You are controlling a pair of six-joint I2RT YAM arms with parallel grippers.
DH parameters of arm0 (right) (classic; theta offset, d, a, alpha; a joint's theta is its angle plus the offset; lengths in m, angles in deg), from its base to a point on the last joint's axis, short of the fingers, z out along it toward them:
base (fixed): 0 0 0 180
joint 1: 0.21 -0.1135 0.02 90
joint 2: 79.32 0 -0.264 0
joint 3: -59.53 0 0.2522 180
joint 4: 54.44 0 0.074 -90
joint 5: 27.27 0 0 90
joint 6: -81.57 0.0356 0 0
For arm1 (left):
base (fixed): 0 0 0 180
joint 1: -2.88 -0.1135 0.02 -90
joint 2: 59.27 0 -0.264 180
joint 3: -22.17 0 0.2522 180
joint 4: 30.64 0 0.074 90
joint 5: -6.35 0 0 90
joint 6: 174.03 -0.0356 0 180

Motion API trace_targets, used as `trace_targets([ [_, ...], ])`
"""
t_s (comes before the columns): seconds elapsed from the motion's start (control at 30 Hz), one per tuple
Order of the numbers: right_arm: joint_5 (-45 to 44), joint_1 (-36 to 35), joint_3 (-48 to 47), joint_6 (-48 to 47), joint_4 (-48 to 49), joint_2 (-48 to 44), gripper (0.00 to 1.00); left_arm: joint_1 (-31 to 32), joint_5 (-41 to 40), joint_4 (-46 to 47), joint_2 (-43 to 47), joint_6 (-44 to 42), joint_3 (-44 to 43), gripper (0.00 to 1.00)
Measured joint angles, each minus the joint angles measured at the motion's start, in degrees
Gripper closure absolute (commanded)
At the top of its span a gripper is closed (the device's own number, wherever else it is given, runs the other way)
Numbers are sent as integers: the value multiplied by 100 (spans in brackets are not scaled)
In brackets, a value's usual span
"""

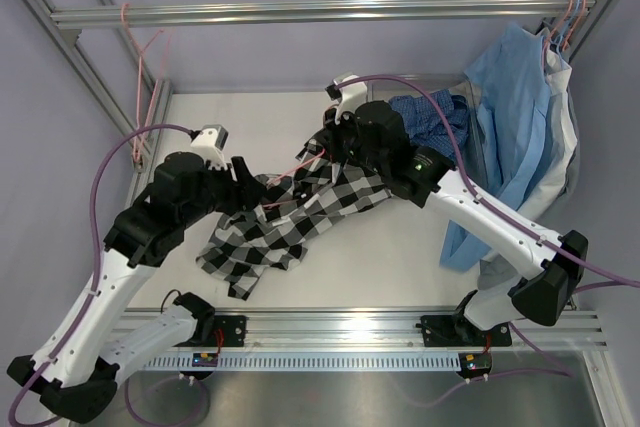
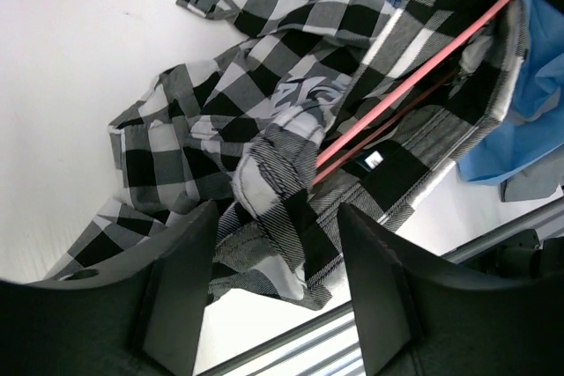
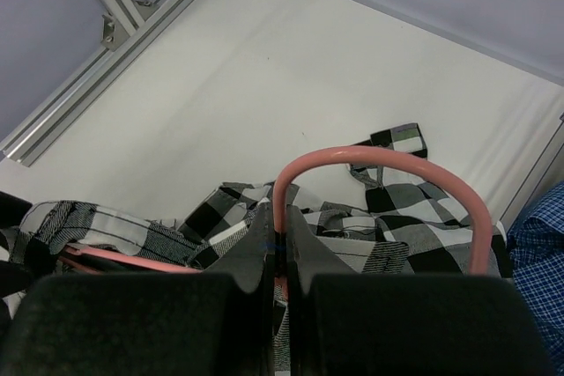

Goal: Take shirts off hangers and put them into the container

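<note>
A black-and-white check shirt [image 1: 290, 222] lies crumpled on the table's middle, still with a pink hanger [image 2: 414, 77] inside its collar. My right gripper [image 3: 282, 244] is shut on the hanger's hooked top [image 3: 379, 160], just above the shirt [image 3: 397, 217]. At the shirt's left end, my left gripper [image 2: 278, 244] is open, its fingers [image 2: 176, 288] on either side of a fold of the shoulder [image 2: 273, 217] without pinching it. A dark blue fine-check shirt [image 1: 430, 117] lies bunched at the back right, behind the right arm. The container is hidden.
Light blue and white garments [image 1: 515, 127] hang from pink hangers [image 1: 570, 7] on the overhead rail [image 1: 320, 12] at the right. One bare pink hanger [image 1: 140, 77] hangs at the rail's left end. The table's metal front rail [image 2: 493, 235] runs well clear of the left gripper.
</note>
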Motion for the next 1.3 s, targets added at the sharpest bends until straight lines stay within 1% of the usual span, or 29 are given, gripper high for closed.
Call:
trace_targets([
  [0.03, -7, -2, 0, -9, 9, 2, 100, 0, -9, -7, -15, -17, 39, 45],
  [0.07, -13, -7, 0, -15, 15, 2, 100, 0, -50, -7, -33, -39, 74, 51],
  [0.13, -48, -15, 0, -17, 17, 7, 100, 0, -127, -17, -87, -83, 107, 59],
  [0.17, -61, -24, 0, -17, 20, 9, 100, 0, -164, -17, -118, -107, 118, 65],
  [0.2, -70, -26, 0, -17, 20, 11, 100, 0, -205, -20, -146, -138, 127, 80],
  [0.27, -94, -42, 0, -33, 17, 13, 100, 0, -271, -26, -212, -210, 136, 97],
  [0.3, -101, -46, 7, -44, 15, 15, 100, 0, -306, -17, -227, -227, 136, 100],
  [0.53, -280, -50, 214, -37, 46, -59, 100, 0, -758, -94, -243, -363, 190, 100],
  [0.77, -553, -52, 584, -22, -4, -686, 100, -11, -1172, -264, 50, -404, 503, 100],
  [0.97, -498, -83, 632, 214, -7, -1394, 100, -109, -1078, -157, 85, -391, 656, 100],
  [1.0, -466, -94, 632, 251, -7, -1478, 100, -109, -1016, -101, 85, -385, 669, 97],
  [1.03, -424, -103, 632, 282, -7, -1550, 100, -114, -938, -11, 94, -382, 699, 89],
  [1.07, -402, -103, 632, 304, -7, -1589, 100, -118, -859, 61, 105, -380, 739, 77],
  [1.1, -387, -103, 632, 321, -7, -1615, 100, -127, -791, 118, 125, -393, 787, 57],
  [1.17, -380, -103, 632, 341, -7, -1624, 100, -157, -717, 140, 212, -411, 918, 36],
  [1.2, -367, -103, 638, 350, -2, -1624, 100, -175, -708, 116, 260, -455, 962, 28],
  [1.23, -317, -101, 662, 348, 20, -1624, 100, -195, -710, 70, 328, -470, 984, 17],
  [1.3, -155, -98, 767, 348, 122, -1624, 100, -208, -730, 55, 472, -540, 981, 9],
])
